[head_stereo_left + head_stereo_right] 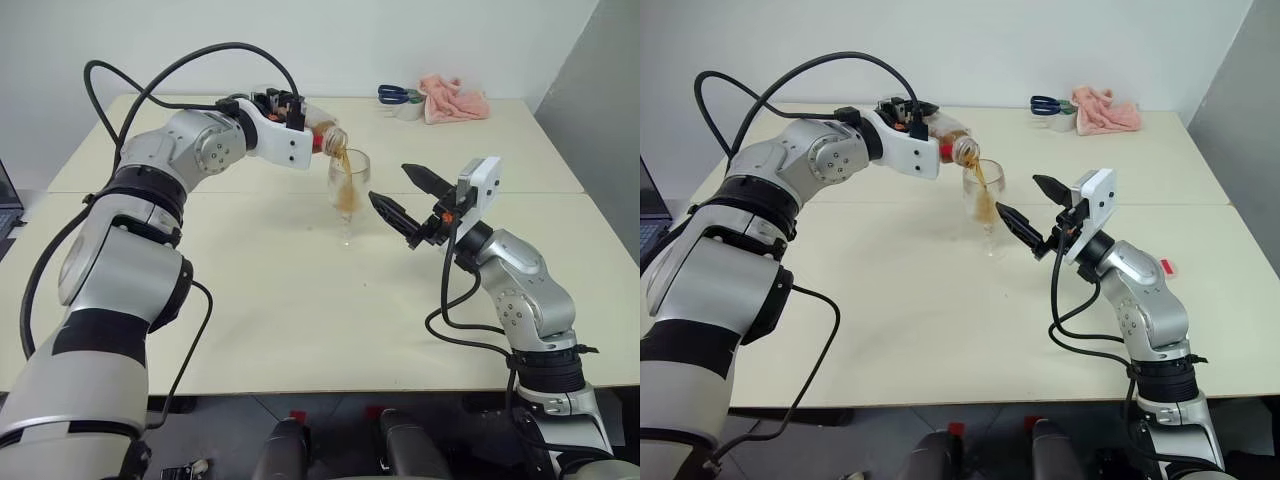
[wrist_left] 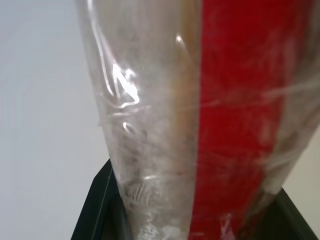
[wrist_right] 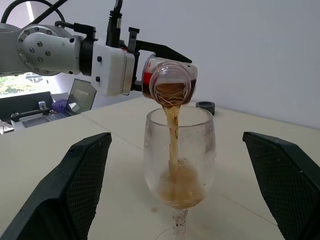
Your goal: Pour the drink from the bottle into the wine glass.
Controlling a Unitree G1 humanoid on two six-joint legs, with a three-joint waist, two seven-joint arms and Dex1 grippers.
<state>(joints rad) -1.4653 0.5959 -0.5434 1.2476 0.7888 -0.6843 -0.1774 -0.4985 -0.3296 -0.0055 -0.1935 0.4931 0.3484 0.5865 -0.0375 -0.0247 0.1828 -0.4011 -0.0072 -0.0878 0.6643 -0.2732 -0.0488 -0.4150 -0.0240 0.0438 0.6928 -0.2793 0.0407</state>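
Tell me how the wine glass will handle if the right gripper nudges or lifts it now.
The wine glass likely tips easily: tall bowl on a thin stem, with drink pooling high up. It looks fragile and smooth, so probably slippery for the open right gripper. A nudge might slosh liquid or shift it from under the bottle.

Left gripper (image 1: 300, 122) jaws seemingly clamped; right gripper (image 1: 408, 200) jaws spread.

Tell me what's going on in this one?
The left gripper holds the bottle tipped over the wine glass, and the drink streams into the bowl, which is part filled. The right gripper waits open beside the glass, not touching it.
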